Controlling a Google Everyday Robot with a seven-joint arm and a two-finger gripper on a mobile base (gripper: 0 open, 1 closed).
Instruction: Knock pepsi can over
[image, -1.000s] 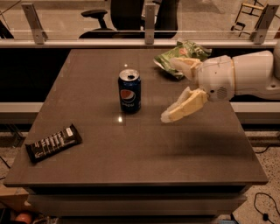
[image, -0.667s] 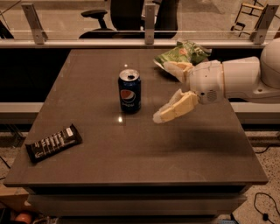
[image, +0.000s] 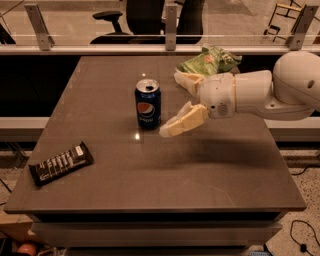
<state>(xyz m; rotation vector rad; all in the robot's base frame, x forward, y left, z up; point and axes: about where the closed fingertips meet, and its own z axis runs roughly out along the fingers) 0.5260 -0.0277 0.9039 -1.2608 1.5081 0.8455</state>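
- Now, pepsi can (image: 148, 103): stands upright on the dark worktop (image: 150, 190), a little back of the middle, silver top up, round logo facing the camera.
- Gripper (image: 170, 104): hovers just to the right of the pepsi can, roughly level with its body, at the end of a bulky white arm (image: 260, 90) that extends in from the right of the pepsi can.
- Jaws: spread wide apart, holding nothing, with the gap facing the pepsi can's right side.
- Nearer jaw: slants down and leftward, ending just beside the lower right of the pepsi can; cannot tell whether touching it or stopping just short.
- Farther jaw: sits behind and to the right of the pepsi can, about level with its top, apart from it.
- Green chip bag (image: 212, 60): lies behind and to the right of the pepsi can, near the worktop's far edge, partly hidden by the farther jaw and the arm.
- Black candy bar (image: 61, 163): lies flat well to the front and left of the pepsi can, close to the worktop's left edge, white lettering up, turned at a slant.
- Small bright glint (image: 136, 135): shows on the worktop just in front of the pepsi can.
- Office chair (image: 145, 15): stands far behind the pepsi can, beyond the worktop and a rail with metal posts.
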